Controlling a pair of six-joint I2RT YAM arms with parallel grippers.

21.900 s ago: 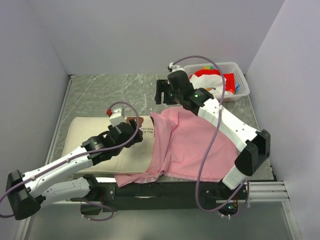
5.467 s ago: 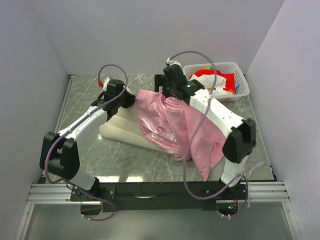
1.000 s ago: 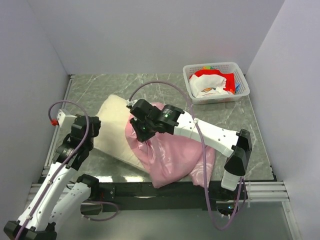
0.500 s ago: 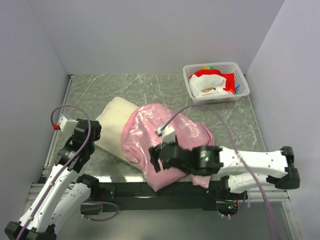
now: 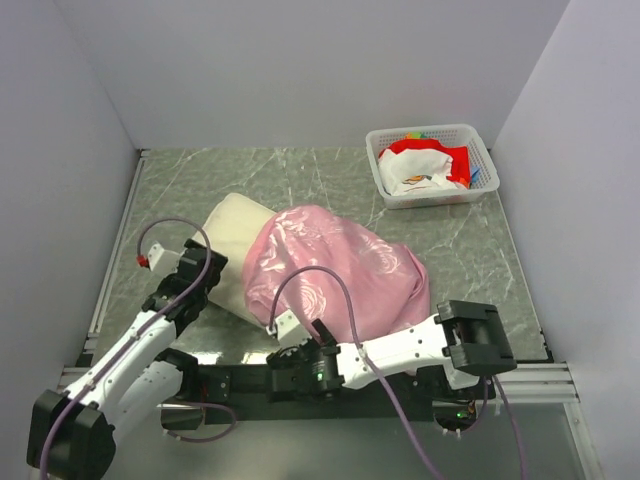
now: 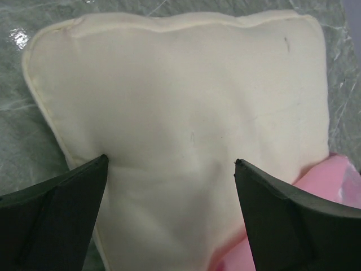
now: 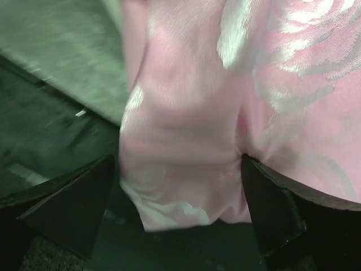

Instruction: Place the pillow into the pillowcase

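Left hand: spread wide, holding nothing. It straddles the bare end of the pillow, which fills the gap between the two tips. I can't tell if either tip touches the pillow. My read is that it's placed to pinch or brace that end so the pillow doesn't slide while the sack is pulled.

Right hand: also wide, not closed on anything. A bunched fold of the pillowcase sits in the gap, and the right tip looks to be against the fabric. The top view puts this hand low at the near edge of the tabletop, at the near corner of the pillowcase, where the cloth droops past the edge. It's likely there to grab that slack.

Pillow: lies diagonally on the tabletop, with most of it inside the pink pillowcase. The far-left end sticks out and is not yet covered. The fabric is puffed and wrinkled over the bulk, so it isn't seated flat.

Task estimate: well past halfway. What's left is drawing the open hem over the exposed end and squaring it up.

Risk: thin, shiny cloth could slip out of a shallow pinch, and tugging the near corner could drag the whole bundle off the edge.

The basket of clothes at the far right is well apart and not involved.
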